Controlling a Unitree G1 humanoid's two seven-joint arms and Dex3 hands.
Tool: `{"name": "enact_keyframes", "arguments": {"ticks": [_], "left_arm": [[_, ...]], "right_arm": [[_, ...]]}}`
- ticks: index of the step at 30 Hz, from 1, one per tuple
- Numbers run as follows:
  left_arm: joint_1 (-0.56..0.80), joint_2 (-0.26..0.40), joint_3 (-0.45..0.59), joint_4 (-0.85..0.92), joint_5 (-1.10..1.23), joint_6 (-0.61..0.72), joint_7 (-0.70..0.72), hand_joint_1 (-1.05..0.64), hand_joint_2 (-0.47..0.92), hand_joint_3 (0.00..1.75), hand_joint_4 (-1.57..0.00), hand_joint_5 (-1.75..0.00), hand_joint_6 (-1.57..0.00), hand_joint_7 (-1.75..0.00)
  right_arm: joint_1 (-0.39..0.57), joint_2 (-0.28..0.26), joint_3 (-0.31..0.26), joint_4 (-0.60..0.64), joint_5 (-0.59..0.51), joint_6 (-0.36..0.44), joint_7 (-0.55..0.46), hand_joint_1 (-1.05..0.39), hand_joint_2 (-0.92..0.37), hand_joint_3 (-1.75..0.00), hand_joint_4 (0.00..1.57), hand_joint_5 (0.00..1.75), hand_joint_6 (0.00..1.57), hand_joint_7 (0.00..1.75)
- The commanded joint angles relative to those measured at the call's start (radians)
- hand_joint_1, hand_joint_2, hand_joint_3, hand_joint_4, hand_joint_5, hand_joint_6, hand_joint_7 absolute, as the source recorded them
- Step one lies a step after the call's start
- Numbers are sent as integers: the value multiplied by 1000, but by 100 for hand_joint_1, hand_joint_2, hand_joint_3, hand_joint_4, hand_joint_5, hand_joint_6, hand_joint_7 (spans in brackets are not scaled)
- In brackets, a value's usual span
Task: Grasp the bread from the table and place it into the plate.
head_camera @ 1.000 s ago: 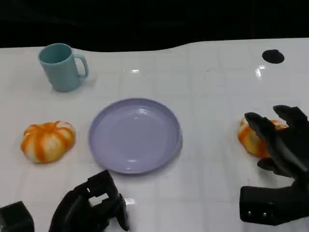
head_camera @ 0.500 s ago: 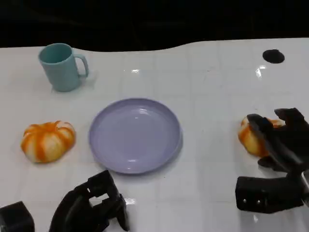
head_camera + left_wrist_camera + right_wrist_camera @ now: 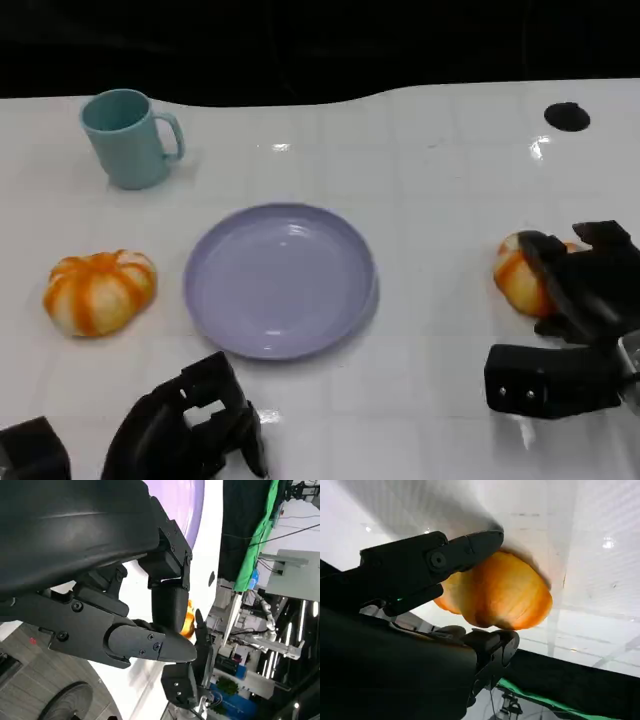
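Observation:
A round orange and white bread (image 3: 518,280) lies on the white table at the right, and my right hand (image 3: 582,292) is curled over its right side. In the right wrist view the bread (image 3: 502,592) sits between one of the fingers (image 3: 445,555) and the thumb (image 3: 492,642), both touching it. The lilac plate (image 3: 280,280) stands bare in the middle of the table. My left hand (image 3: 190,425) hovers near the front edge below the plate, fingers closed together and holding nothing. A second bread (image 3: 98,292) lies left of the plate.
A teal mug (image 3: 128,137) stands at the back left. A black disc (image 3: 566,116) lies at the back right. The table's far edge meets a dark backdrop. White table shows between the plate and the right bread.
My right hand has moved lower around the right bread, and the forearm has slid slightly left. The bread, the plate and the left hand have stayed put.

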Motion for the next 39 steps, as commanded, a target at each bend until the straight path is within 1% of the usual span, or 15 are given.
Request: {"name": "enact_keyframes", "arguments": {"ticks": [1,2,4,7,9,11,12,14,16,18,29,31,33,37,39], "left_arm": [[4,12,7,-3,-4,-5,0,-63,92,22,-81,-175,-69,-158],[4,12,7,-4,-4,-5,-1,-63,92,22,-81,-175,-69,-158],[5,12,6,-6,-3,-3,1,-64,92,21,-80,-175,-69,-158],[7,12,4,-14,-2,5,7,-64,92,21,-80,-175,-69,-157],[6,11,6,-10,-4,2,4,-64,92,21,-80,-175,-70,-157],[5,10,7,-6,-5,-2,2,-64,92,20,-80,-175,-69,-158],[5,10,7,-6,-5,-2,2,-64,92,20,-80,-175,-69,-158],[5,11,7,-8,-4,1,5,-64,92,20,-80,-175,-69,-158],[2,12,7,-5,-3,2,5,-64,92,20,-80,-175,-69,-158],[-2,13,7,1,2,-4,7,-64,92,21,-80,-175,-69,-158],[-14,12,16,34,-2,-24,-6,-63,92,22,-80,-175,-69,-158],[-16,13,18,39,-6,-24,-14,-63,92,23,-80,-175,-69,-158],[-14,15,17,34,-3,-23,-12,-63,92,23,-80,-175,-69,-159],[-10,18,18,20,-6,-11,-9,-63,92,23,-80,-175,-69,-159],[-14,19,19,23,-9,-9,-12,-63,92,22,-80,-175,-69,-159]], "right_arm": [[-37,14,17,79,32,-20,0,-54,-83,0,39,19,40,2],[-46,17,18,98,39,-37,-16,-52,-83,0,44,18,43,2],[-57,20,15,137,60,-96,-70,-41,-83,0,82,29,65,7],[-76,21,19,197,80,-174,-142,-26,-81,0,90,134,107,6],[-91,22,29,230,84,-196,-162,-25,-82,0,88,157,121,7],[-104,22,39,261,85,-217,-188,-23,-82,-1,87,163,127,8],[-110,22,46,277,83,-226,-208,-20,-86,-1,86,168,127,27],[-119,23,55,301,82,-242,-243,-19,-91,-5,84,173,85,121],[-127,26,57,316,87,-257,-264,-17,-92,-12,83,174,68,161],[-133,29,59,323,90,-273,-287,-18,-92,-15,83,175,63,169],[-156,33,69,310,94,-353,-446,-15,-84,-18,91,175,72,168],[-158,36,64,292,99,-364,-449,-16,-84,-17,92,175,86,132],[-156,39,59,268,105,-375,-450,-15,-85,-17,93,175,91,123],[-144,49,50,210,126,-400,-437,-12,-79,-25,95,175,86,144],[-140,54,55,178,126,-405,-437,-13,-62,-62,96,175,81,157]]}}
